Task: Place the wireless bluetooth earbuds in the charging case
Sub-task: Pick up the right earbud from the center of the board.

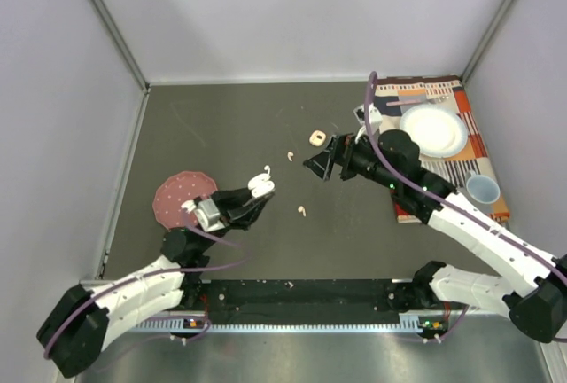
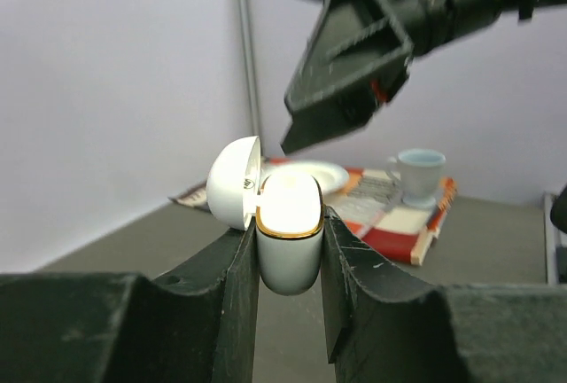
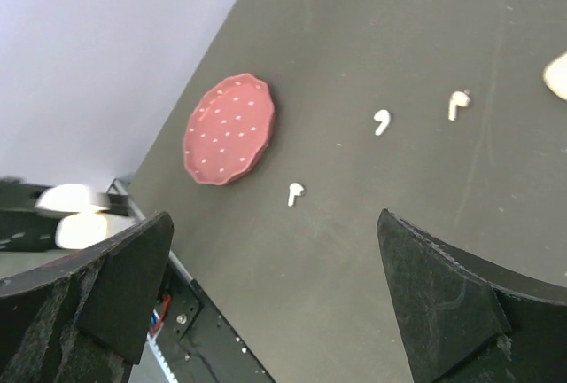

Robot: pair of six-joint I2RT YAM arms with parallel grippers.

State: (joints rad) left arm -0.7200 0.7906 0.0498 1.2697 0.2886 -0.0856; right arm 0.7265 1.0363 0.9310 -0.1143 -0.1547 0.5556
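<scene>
Left wrist: left gripper point(image 2: 286, 234) grasps open charging case point(image 2: 289, 263); right gripper point(image 3: 275, 246) released over earbuds point(image 3: 382, 121).

The charging case point(image 2: 288, 250) was white with a gold rim; the scalloped plate point(image 3: 229, 128) was pink with pale dots.

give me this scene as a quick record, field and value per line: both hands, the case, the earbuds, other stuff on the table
left hand: shut on the white charging case
case lid: open, swung to one side
right hand: open, holding nothing
earbuds: three seen, loose on the table, apart from each other
small peach item: on the table beyond the right hand
pink plate: bare, by the left arm
placemat: far right, carries a white plate and a cup
</scene>
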